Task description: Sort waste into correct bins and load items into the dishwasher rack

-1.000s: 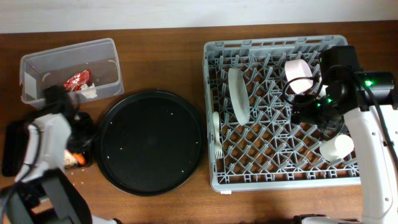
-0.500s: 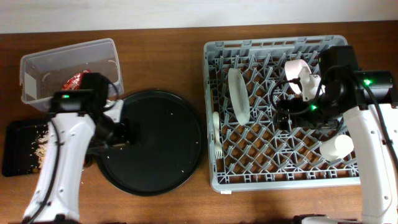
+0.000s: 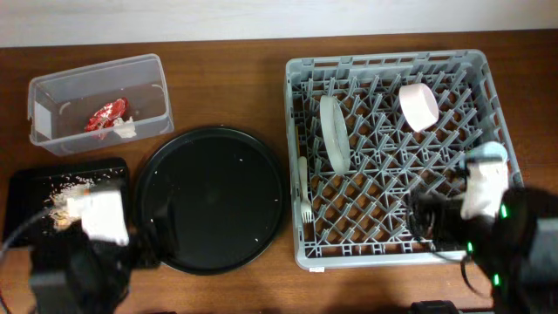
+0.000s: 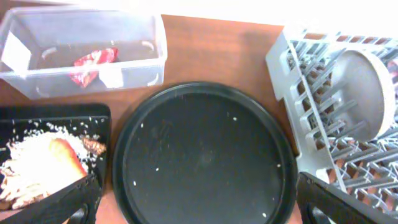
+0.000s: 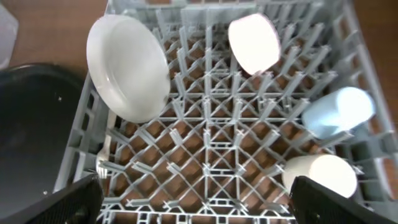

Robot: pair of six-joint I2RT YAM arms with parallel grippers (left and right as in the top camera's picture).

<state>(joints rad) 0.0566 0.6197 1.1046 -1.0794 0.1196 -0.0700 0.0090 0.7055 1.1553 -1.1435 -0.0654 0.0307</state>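
The clear tub (image 4: 87, 46) holds the red wrapper (image 4: 93, 62) with its white scrap (image 4: 112, 78); both also show from overhead, tub (image 3: 52, 92) and wrapper (image 3: 106, 114). In the black rectangular tray (image 4: 93, 115) lie rice (image 4: 31, 152), a carrot (image 4: 67, 157) and a brown chunk (image 4: 94, 147). The grey rack (image 5: 211, 134) carries the upright plate (image 5: 127, 68), pinkish bowl (image 5: 254, 42), light blue cup (image 5: 339, 112), small white cup (image 5: 320, 174) and fork (image 5: 102, 165). My left gripper (image 4: 202, 211) hangs open over the round tray. My right gripper (image 5: 199, 208) hangs open over the rack's near edge.
A large round black tray (image 3: 214, 199) with a few rice grains lies between the bins and the rack (image 3: 301, 105). Both arms sit at the table's near edge, the left one (image 3: 96, 218) by the black rectangular tray (image 3: 22, 187), the right one (image 3: 506, 235) at the rack's front-right corner.
Both arms have drawn back to the near edge of the table. The left one rose and opened wide. The right one drew back over the rack's right side, uncovering the light blue cup.
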